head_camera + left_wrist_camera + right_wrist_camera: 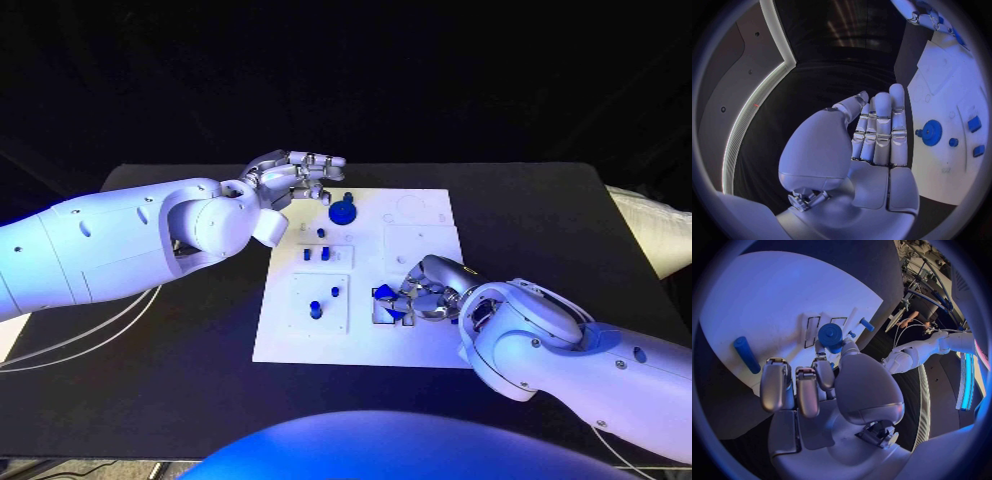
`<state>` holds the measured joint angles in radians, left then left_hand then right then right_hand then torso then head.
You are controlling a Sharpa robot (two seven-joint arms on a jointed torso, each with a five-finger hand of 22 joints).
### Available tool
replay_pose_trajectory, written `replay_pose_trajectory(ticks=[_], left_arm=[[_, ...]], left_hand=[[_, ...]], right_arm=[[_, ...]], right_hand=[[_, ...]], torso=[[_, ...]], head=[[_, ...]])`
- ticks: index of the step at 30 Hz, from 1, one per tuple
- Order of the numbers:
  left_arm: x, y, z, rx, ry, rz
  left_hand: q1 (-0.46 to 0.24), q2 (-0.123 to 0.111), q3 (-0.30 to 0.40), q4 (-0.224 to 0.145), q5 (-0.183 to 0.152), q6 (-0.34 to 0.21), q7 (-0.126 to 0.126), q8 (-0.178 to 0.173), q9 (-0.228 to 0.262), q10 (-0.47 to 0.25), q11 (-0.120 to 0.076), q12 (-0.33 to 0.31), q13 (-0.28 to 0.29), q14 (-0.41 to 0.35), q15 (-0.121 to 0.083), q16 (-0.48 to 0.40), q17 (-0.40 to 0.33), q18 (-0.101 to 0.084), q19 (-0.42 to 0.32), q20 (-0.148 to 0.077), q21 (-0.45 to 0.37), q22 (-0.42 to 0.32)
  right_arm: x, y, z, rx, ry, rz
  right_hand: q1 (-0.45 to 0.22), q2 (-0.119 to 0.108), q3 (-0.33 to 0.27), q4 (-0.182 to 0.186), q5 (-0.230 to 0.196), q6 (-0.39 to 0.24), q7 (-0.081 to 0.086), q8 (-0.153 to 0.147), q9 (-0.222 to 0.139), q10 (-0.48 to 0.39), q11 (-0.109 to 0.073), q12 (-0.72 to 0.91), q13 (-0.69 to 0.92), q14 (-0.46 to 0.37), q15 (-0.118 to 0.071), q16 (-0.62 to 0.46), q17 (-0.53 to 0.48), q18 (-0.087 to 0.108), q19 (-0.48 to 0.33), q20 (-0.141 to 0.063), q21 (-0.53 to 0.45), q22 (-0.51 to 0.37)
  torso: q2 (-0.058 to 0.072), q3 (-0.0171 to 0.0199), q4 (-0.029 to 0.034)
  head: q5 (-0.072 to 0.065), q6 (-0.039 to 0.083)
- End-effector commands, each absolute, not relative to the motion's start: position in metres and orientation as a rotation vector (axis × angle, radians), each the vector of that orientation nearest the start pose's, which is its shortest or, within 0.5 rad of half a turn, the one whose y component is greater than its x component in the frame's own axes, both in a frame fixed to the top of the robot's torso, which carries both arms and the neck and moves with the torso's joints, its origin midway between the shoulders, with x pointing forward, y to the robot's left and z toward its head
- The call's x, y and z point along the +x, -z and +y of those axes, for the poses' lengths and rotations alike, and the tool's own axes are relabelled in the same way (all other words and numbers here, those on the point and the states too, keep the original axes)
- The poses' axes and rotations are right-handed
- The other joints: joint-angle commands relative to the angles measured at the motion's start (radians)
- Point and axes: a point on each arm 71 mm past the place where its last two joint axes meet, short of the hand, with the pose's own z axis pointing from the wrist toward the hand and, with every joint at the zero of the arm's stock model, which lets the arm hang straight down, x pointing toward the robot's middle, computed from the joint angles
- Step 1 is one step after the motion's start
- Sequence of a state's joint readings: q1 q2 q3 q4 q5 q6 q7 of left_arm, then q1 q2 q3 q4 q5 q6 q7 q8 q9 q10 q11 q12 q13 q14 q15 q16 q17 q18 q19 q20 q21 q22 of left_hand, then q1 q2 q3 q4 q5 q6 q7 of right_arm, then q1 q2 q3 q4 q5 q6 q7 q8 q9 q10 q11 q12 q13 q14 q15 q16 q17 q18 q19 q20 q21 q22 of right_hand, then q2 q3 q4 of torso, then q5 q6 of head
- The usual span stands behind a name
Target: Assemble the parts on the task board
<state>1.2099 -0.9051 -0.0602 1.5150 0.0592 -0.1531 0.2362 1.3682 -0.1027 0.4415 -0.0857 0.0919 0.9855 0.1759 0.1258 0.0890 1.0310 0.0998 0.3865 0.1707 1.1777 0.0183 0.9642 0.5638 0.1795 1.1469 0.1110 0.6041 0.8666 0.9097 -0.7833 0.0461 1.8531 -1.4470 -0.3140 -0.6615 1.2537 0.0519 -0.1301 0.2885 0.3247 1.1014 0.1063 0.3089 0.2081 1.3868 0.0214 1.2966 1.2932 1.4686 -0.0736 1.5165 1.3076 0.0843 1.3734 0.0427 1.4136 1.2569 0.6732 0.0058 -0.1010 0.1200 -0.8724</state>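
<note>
Right hand (427, 290) down on the task board (289, 345) near its near-right corner, pinching a round-headed blue part (831, 335). Left hand (296, 175), fingers straight and together, empty, off the board's far-left corner beside the blue gear (343, 211).

Bare black tabletop (173, 350) surrounds the task board (296, 345) on all sides, giving open approach. On the board, the left hand (296, 175) crowds the far-left corner beside the round blue gear (343, 211); the right hand (426, 290) covers the near-right parts. Small upright blue pegs (326, 236) stand between them.
</note>
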Motion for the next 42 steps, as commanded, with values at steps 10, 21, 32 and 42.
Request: replay_pose_trajectory(ticks=[10, 21, 32, 42], left_arm=[[0.4845, 0.191, 0.2323, -1.238, 1.576, 1.612], [0.4845, 0.1913, 0.2324, -1.24, 1.575, 1.617], [0.4844, 0.1915, 0.234, -1.241, 1.573, 1.619], [0.4844, 0.1916, 0.2342, -1.242, 1.572, 1.619]], left_hand=[[0.0, 0.007, -0.005, -0.001, 0.006, -0.008, 0.0, 0.006, -0.002, -0.007, 0.002, 0.005, 0.002, -0.008, -0.001, 0.006, -0.001, 0.003, -0.001, 0.005, -0.006, -0.002], [-0.001, 0.008, -0.005, 0.0, 0.006, -0.009, 0.0, 0.007, -0.002, -0.009, 0.003, 0.006, 0.002, -0.009, 0.0, 0.007, -0.002, 0.003, -0.001, 0.005, -0.007, -0.002], [0.0, 0.008, -0.005, -0.001, 0.007, -0.009, 0.0, 0.007, -0.002, -0.01, 0.002, 0.007, 0.001, -0.009, -0.001, 0.007, -0.002, 0.003, -0.002, 0.005, -0.007, -0.002], [0.0, 0.008, -0.005, -0.001, 0.007, -0.009, 0.0, 0.007, -0.002, -0.01, 0.002, 0.007, 0.001, -0.009, -0.001, 0.007, -0.002, 0.003, -0.002, 0.005, -0.007, -0.002]], right_arm=[[0.3698, 0.2527, -0.1124, 0.114, -0.567, 2.038], [0.3701, 0.25, -0.1122, 0.105, -0.576, 2.003], [0.3624, 0.2478, -0.1157, 0.073, -0.607, 2.001], [0.3634, 0.2507, -0.1148, 0.06, -0.601, 2.008]], right_hand=[[-0.153, 0.016, -0.085, 0.004, -0.025, 0.052, -0.063, 0.024, 0.031, 0.058, -0.047, 0.003, 0.019, 0.082, -0.012, 0.003, 0.162, -0.017, 0.002, -0.012, 0.002, 0.005], [-0.356, 0.017, -0.187, 0.006, -0.22, 0.038, -0.061, 0.037, 0.056, 0.056, -0.047, -0.014, 0.021, 0.081, -0.011, 0.0, 0.158, -0.016, 0.001, -0.012, -0.002, 0.005], [-0.099, 0.012, -0.113, -0.108, -0.144, 0.029, -0.064, 0.046, 0.074, 0.061, -0.049, -0.016, 0.033, 0.083, -0.014, 0.002, 0.164, -0.017, 0.003, -0.013, -0.002, 0.008], [0.072, 0.032, -0.041, -0.218, -0.217, 0.025, -0.069, 0.046, 0.08, 0.063, -0.055, -0.018, 0.04, 0.084, -0.017, 0.004, 0.169, -0.018, 0.005, -0.017, -0.002, 0.012]], torso=[[0.0, 0.0002, -0.0002], [0.0, 0.0004, 0.0001], [0.0, 0.0004, -0.0006], [0.001, 0.0002, 0.0011]], head=[[-0.003, 0.0], [-0.005, 0.0], [-0.002, 0.0], [-0.003, 0.0]])
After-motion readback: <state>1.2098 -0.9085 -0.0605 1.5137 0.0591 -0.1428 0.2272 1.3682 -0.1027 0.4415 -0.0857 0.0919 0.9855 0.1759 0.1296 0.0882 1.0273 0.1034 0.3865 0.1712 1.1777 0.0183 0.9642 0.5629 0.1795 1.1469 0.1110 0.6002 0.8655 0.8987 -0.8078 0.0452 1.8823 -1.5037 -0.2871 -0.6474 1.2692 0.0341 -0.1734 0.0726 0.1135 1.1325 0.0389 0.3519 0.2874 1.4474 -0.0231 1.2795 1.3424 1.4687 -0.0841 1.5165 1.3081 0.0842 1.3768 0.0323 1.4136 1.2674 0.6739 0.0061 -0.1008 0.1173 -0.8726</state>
